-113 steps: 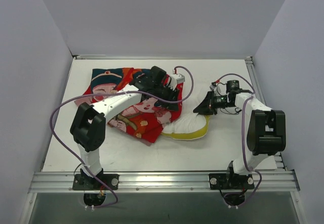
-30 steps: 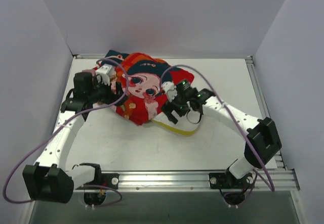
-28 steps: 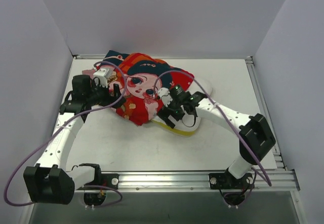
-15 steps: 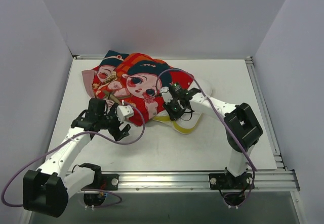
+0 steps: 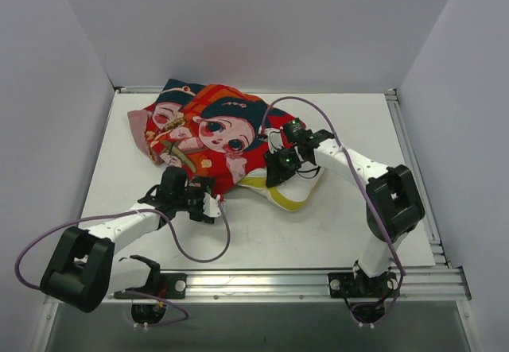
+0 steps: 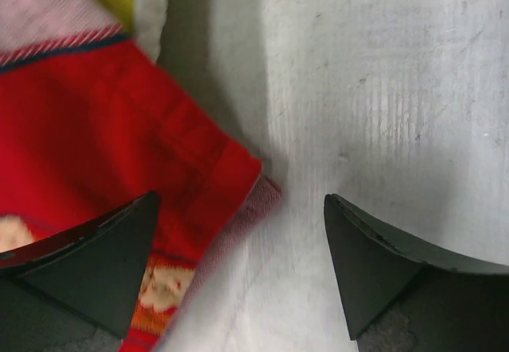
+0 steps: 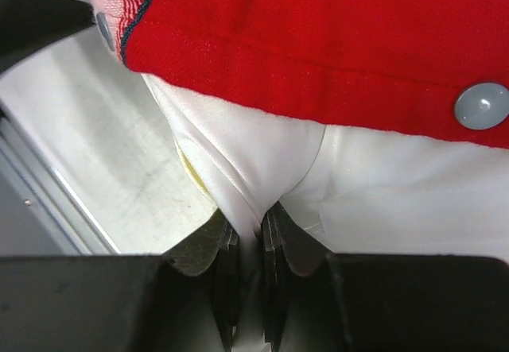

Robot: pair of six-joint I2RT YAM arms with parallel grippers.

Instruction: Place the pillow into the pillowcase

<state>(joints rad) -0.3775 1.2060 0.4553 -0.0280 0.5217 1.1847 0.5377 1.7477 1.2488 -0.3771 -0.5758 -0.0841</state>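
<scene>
The red pillowcase (image 5: 211, 133) with cartoon children lies bunched at the table's back middle, covering most of the pillow. The pillow (image 5: 293, 191) pokes out at the case's front right as a white corner with a yellow band. My right gripper (image 5: 274, 169) is shut on a fold of the pillow's white fabric (image 7: 248, 209), just below the pillowcase's red hem (image 7: 318, 42) with its snap button (image 7: 481, 104). My left gripper (image 5: 208, 203) rests low at the case's front corner, open. In its wrist view the red corner (image 6: 119, 129) lies by the left finger (image 6: 87, 264), untouched by the right one.
An aluminium rail (image 5: 254, 280) runs along the table's near edge. White walls close off the left, back and right. Purple cables loop from both arms, one (image 5: 199, 249) lying on the table (image 5: 342, 233) in front of the left gripper.
My left arm has swung from over the pillowcase down to its front corner, still open. My right gripper is closed on the pillow's edge and has shifted left.
</scene>
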